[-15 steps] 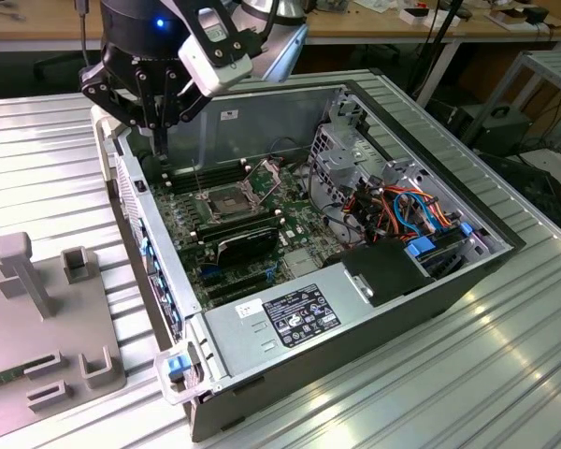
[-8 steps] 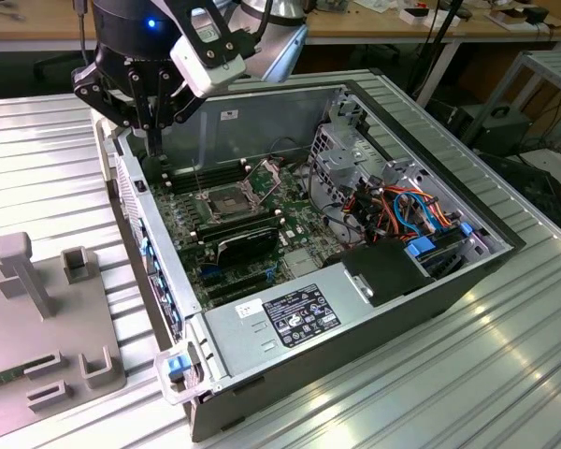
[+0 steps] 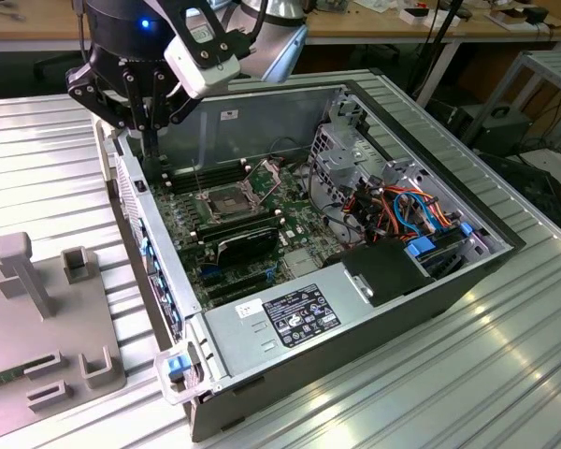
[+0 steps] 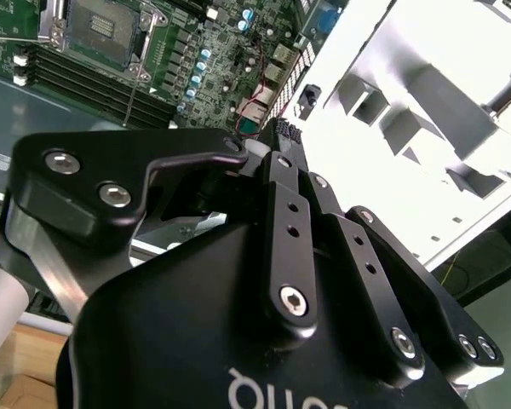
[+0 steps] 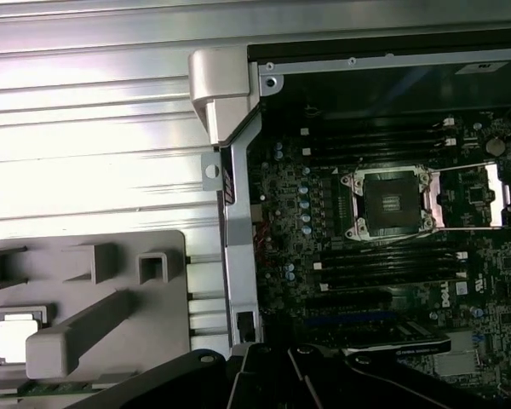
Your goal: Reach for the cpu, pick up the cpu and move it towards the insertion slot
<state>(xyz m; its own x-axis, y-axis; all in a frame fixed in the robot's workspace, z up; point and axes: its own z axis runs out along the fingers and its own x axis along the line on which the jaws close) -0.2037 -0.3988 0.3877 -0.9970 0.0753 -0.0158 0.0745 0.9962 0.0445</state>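
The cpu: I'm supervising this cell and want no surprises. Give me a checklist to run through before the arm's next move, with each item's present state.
1. The cpu lies flat in its recess in the grey fixture: ok.
2. The gripper is free of the cpu: ok, it hangs by the wall of the computer case.
3. The gripper is lined up over the cpu: not ok, the cpu lies off to one side.
4. The insertion slot is uncovered: ok, the retention plate is swung back.
5. The slot's dark centre is empty: ok.
6. The slot's contacts are undamaged: cannot tell.
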